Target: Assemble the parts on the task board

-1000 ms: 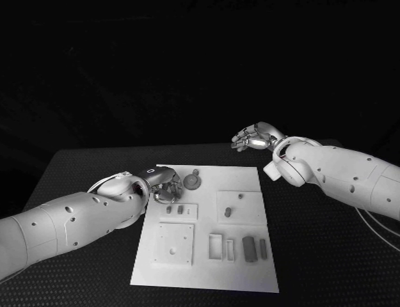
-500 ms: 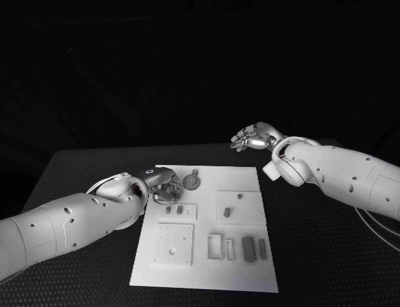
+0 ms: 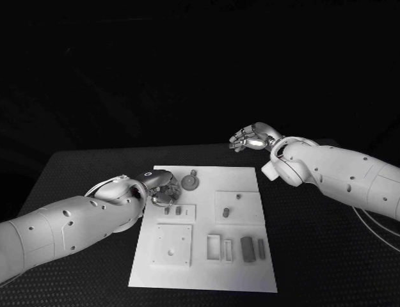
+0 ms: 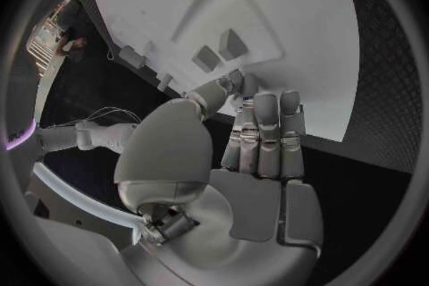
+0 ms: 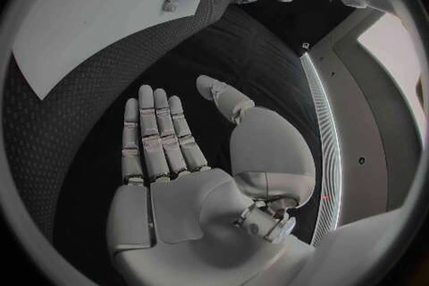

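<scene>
White plastic, the board [image 3: 204, 227] lies mid-table with small grey parts [image 3: 248, 248] on it, most toward its 5 o'clock corner, and a toothed disc [image 3: 191, 182] near 11 o'clock. The left hand [image 3: 163, 187] hovers at the board's 10 o'clock edge, fingers curled and close together over two small blocks [image 4: 221, 51]; whether it holds anything is unclear. The right hand [image 3: 249, 137] waits off the board at 1 o'clock, spread flat and empty.

Risk, as I judge it: fingers that close together could nudge a block instead of pinching it, or drag the board.

The left wrist view shows fingertips [image 4: 264, 106] just short of the blocks; the head view hides that gap behind the hand.
</scene>
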### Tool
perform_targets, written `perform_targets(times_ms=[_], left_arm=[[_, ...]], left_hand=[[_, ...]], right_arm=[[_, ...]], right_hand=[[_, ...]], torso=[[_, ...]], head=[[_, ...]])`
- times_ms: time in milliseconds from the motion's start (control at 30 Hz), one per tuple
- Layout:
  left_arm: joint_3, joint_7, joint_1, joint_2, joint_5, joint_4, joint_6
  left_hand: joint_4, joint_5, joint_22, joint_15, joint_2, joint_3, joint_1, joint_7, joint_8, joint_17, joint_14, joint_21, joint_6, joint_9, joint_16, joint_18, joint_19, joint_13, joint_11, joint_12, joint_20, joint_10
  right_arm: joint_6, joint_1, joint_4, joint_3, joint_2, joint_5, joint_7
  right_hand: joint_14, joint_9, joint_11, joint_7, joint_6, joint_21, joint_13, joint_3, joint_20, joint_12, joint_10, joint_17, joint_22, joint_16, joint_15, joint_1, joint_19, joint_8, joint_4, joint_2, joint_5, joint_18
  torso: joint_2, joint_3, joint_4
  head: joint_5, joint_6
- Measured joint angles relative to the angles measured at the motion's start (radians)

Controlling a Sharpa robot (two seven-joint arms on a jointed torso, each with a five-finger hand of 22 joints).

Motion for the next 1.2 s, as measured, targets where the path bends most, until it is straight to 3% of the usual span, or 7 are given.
perform_targets(times_ms=[333, 667, 867, 1200], left_arm=[[0.000, -0.006, -0.001, -0.001, 0.009, 0.000, 0.000], [0.000, -0.013, -0.001, -0.008, 0.017, -0.003, -0.002], [0.000, -0.017, -0.001, -0.016, 0.017, -0.008, -0.006], [0.007, -0.016, 0.000, -0.042, 0.023, -0.018, -0.021]], left_hand=[[0.003, 0.000, 0.000, 0.000, -0.008, -0.003, 0.000, -0.009, -0.017, -0.003, 0.000, 0.000, -0.045, -0.014, 0.000, 0.000, 0.000, 0.011, -0.004, 0.023, 0.000, 0.004], [0.003, -0.004, 0.000, -0.004, -0.017, -0.003, 0.009, -0.011, -0.017, -0.005, 0.003, 0.000, -0.053, -0.020, 0.000, 0.000, 0.000, 0.027, -0.004, 0.064, 0.000, 0.004], [0.006, -0.004, 0.000, -0.014, -0.021, -0.006, 0.013, -0.014, -0.017, -0.008, 0.003, 0.000, -0.057, -0.025, 0.000, 0.000, 0.000, 0.050, -0.018, 0.119, 0.000, -0.004], [0.006, -0.004, 0.000, -0.014, -0.025, -0.006, 0.017, -0.014, -0.006, -0.009, 0.003, 0.000, -0.057, -0.027, 0.000, 0.000, 0.000, 0.064, -0.011, 0.146, 0.000, -0.049]], right_arm=[[0.002, 0.000, -0.001, 0.000, -0.003, 0.001, 0.002], [0.003, 0.000, -0.001, 0.000, -0.002, 0.002, 0.003], [0.004, 0.000, -0.002, 0.000, -0.003, 0.002, 0.003], [0.005, 0.000, -0.003, 0.000, -0.008, 0.002, 0.003]], right_hand=[[0.000, 0.000, 0.000, 0.003, -0.003, 0.000, 0.000, 0.000, 0.000, 0.000, 0.000, 0.000, 0.000, 0.000, 0.000, 0.000, 0.000, 0.000, 0.000, 0.000, 0.000, 0.000], [0.000, 0.000, 0.000, 0.003, -0.003, 0.000, 0.000, 0.000, 0.000, 0.000, 0.000, 0.000, 0.000, 0.000, 0.000, 0.000, 0.000, 0.000, 0.000, 0.000, 0.000, 0.000], [0.000, 0.000, 0.000, 0.003, -0.003, 0.000, 0.000, 0.000, 0.000, 0.000, 0.000, 0.000, 0.000, 0.000, 0.000, 0.000, 0.000, 0.000, 0.000, 0.000, 0.000, 0.000], [0.000, -0.001, 0.000, 0.003, -0.003, 0.000, 0.000, 0.000, 0.000, 0.000, 0.000, 0.000, 0.001, 0.000, 0.000, 0.000, 0.000, 0.000, 0.000, 0.000, 0.000, 0.000]], torso=[[0.000, -0.0007, 0.0001], [0.000, -0.0003, 0.0000], [0.000, -0.0004, 0.0005], [0.000, -0.0002, -0.0005]], head=[[-0.009, -0.001], [-0.001, 0.005], [0.002, 0.006], [0.000, 0.017]])
